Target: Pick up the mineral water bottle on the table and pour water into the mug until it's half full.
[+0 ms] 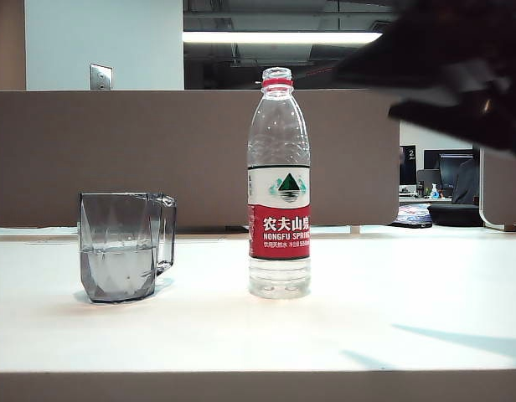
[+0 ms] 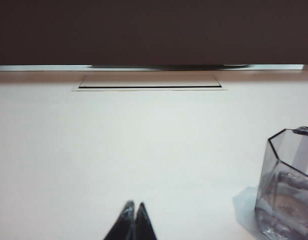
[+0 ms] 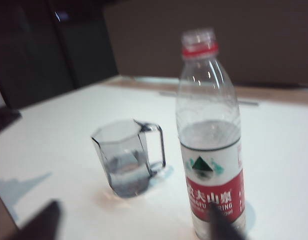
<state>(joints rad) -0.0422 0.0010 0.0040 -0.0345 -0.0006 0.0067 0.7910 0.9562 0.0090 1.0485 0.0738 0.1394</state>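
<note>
On the wide white table [image 1: 409,293], the tall clear plastic mineral water bottle [image 1: 279,184] with its red-and-white label stands upright and uncapped at the centre of the exterior view, with the smoky grey faceted glass mug [image 1: 124,247] well apart from it at nine o'clock, handle turned toward the bottle. Clear water [image 1: 117,272] sits in the mug to roughly half its height, so I judge the pour done and the bottle set back down. My right hand [image 3: 131,220] hangs above the table at the bottle's two o'clock in the exterior view, a dark blur; its wrist view shows its two fingers spread short of the bottle, grasping nothing. My left hand [image 2: 134,215] sits low over bare table with its fingertips pressed together, clenched and empty, the mug near it off to one side, kept clear of the pouring.
</note>
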